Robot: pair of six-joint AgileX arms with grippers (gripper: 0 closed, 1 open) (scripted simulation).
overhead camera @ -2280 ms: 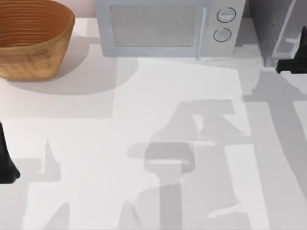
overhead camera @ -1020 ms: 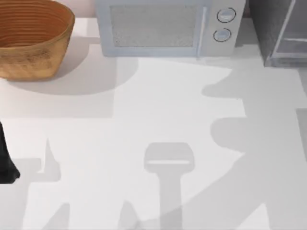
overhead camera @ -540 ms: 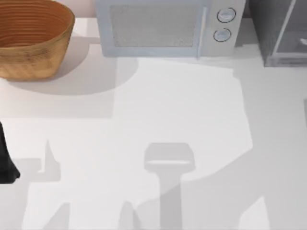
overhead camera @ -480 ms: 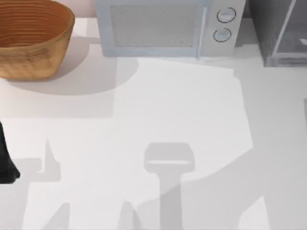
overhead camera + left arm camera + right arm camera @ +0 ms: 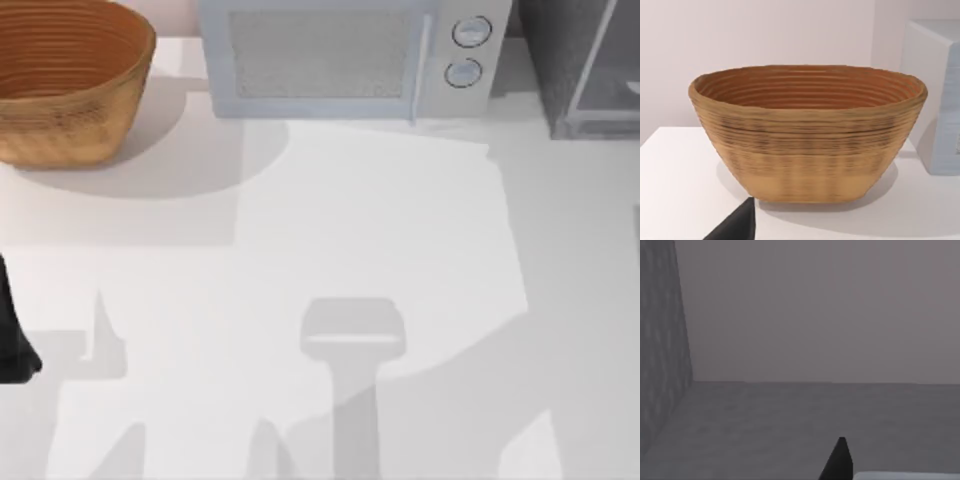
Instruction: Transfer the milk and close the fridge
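The fridge (image 5: 558, 50) stands at the table's far right corner, grey and speckled, with its pale door frame (image 5: 597, 55) running to the picture's edge. The right wrist view looks at a speckled grey wall (image 5: 660, 340), a grey floor and a plain back wall. A black part of my right gripper (image 5: 839, 462) rises there beside a pale strip (image 5: 905, 475) that I cannot identify. The milk is out of view. My left arm (image 5: 12, 340) is parked at the table's left edge, and a black part of its gripper (image 5: 740, 227) points toward the basket.
A woven brown basket (image 5: 65, 80) sits at the far left corner. A light grey microwave (image 5: 340, 55) with two round knobs stands at the back middle, between basket and fridge. Arm shadows lie across the white table (image 5: 380, 220).
My right gripper stood by the fridge front at the top view's right edge 2.3 s ago and has since left that view. Its shadow swept across the table. The left arm has not moved.
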